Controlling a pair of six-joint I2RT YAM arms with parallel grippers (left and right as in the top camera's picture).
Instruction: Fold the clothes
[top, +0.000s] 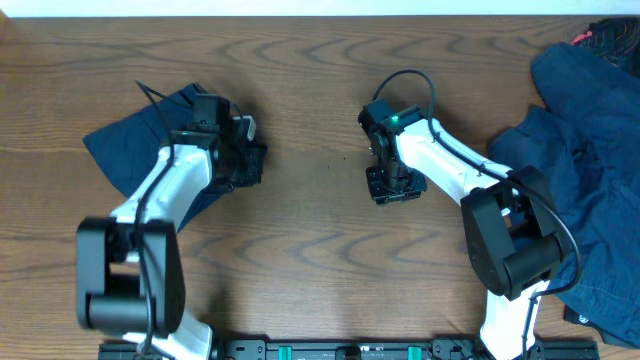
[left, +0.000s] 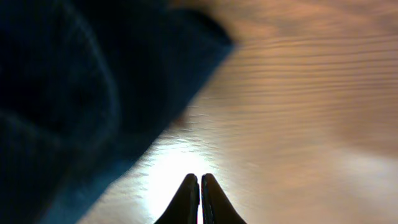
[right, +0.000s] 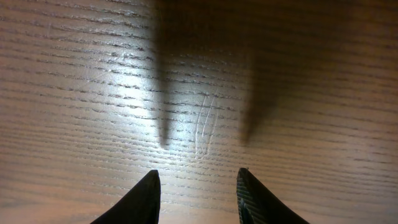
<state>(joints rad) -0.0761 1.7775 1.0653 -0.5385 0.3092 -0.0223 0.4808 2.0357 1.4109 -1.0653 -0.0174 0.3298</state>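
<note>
Now your left gripper (left: 199, 186) is sitting shut, right gripper (right: 196, 193) gaping; left arm (top: 160, 190) is partly covering clothes (top: 110, 143) at nine o'clock.

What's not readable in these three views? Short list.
- Overhead: the left arm covers the right part of the left garment, so its outline and fold state are hidden.
- Overhead: the pile of clothes runs off the right edge; garment count unclear.
- Overhead: red item at the top right corner, too small to identify.
- Left wrist: left garment blurred and dark; no seams legible.
</note>
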